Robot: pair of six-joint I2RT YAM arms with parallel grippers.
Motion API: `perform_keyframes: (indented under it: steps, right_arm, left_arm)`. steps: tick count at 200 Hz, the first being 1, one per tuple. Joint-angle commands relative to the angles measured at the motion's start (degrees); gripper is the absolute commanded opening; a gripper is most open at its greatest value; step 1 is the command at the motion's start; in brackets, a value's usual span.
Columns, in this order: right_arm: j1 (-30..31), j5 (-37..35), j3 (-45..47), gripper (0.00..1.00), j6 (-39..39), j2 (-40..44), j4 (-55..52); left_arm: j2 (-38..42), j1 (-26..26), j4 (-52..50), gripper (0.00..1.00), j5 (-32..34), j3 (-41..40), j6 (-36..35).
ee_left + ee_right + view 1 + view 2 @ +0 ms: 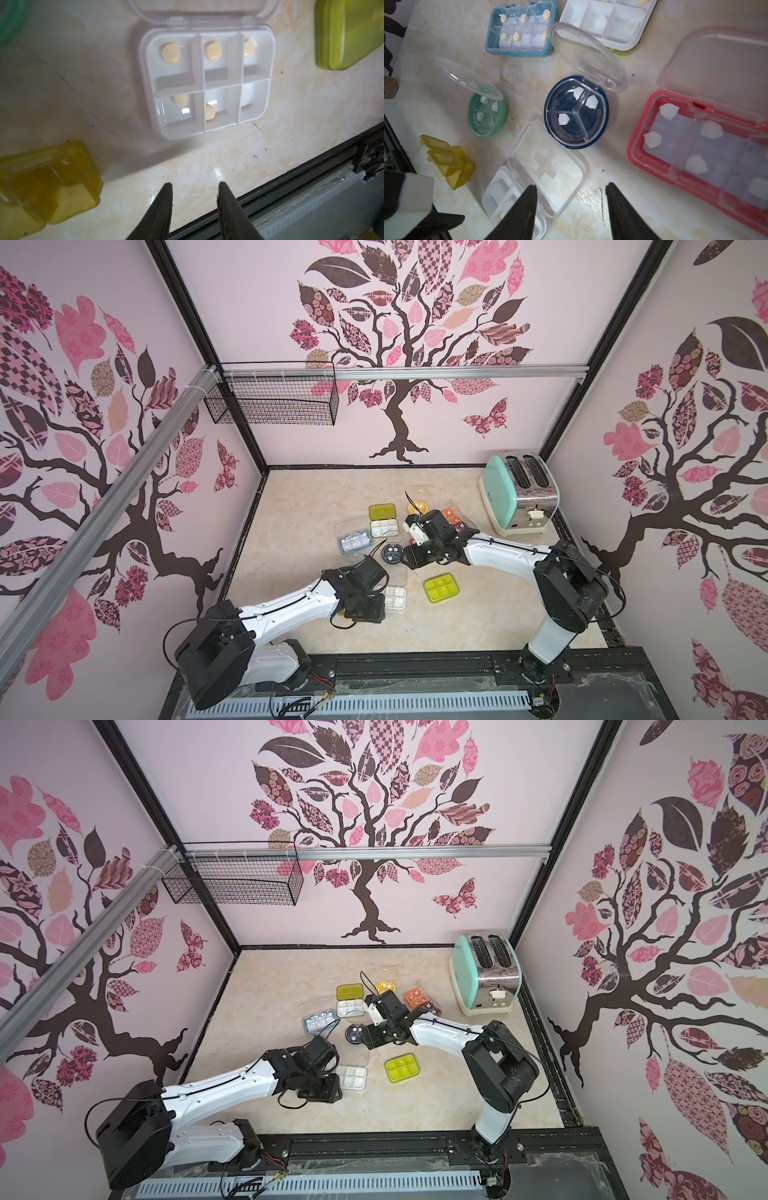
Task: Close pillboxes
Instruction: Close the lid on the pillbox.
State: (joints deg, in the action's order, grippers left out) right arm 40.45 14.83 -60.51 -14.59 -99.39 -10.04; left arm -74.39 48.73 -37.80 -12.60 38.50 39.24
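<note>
Our left gripper (195,185) has its fingers spread and empty near the worktop's (270,145) front edge, just short of the open white pillbox (205,83). Our right gripper (571,187), also spread and empty, hovers mid-worktop near the open navy pillbox (576,112).

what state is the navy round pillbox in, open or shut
Open: on the navy pillbox, the clear lid is swung back on its hinge, leaving all three compartments uncovered.
</note>
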Motion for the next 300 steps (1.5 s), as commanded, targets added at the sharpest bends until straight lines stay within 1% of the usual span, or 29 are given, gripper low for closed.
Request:
perform_keyframes:
  steps: [1, 67, 108, 142, 203, 300]
  right_arm:
    - [0.4, 1.4, 0.3, 0.57, -1.3, -1.2, 1.8]
    - [0.4, 2.5, 0.7, 0.58, -2.9, -4.2, 3.2]
    - [0.4, 3.1, 0.9, 0.56, -4.2, -5.3, 4.1]
    - [0.5, 3.4, 1.8, 0.57, -5.2, -6.1, 5.1]
    - [0.6, 4.9, 2.1, 0.57, -6.1, -6.7, 6.5]
    - [1.0, 7.3, 2.2, 0.55, -6.7, -7.0, 6.8]
  left_arm:
    - [-1.4, -0.3, 3.3, 0.39, -0.9, -0.2, -0.5]
    - [-4.0, -0.4, 5.6, 0.4, 0.4, -0.5, -0.8]
    - [-5.7, -0.5, 7.4, 0.39, 0.1, -1.5, -0.6]
    - [-6.3, -0.5, 8.1, 0.39, 0.3, -1.9, -0.4]
    - [-7.5, -0.5, 8.8, 0.38, 0.1, -1.5, -0.7]
    - [-8.7, -0.5, 10.0, 0.37, 0.1, -0.9, -0.8]
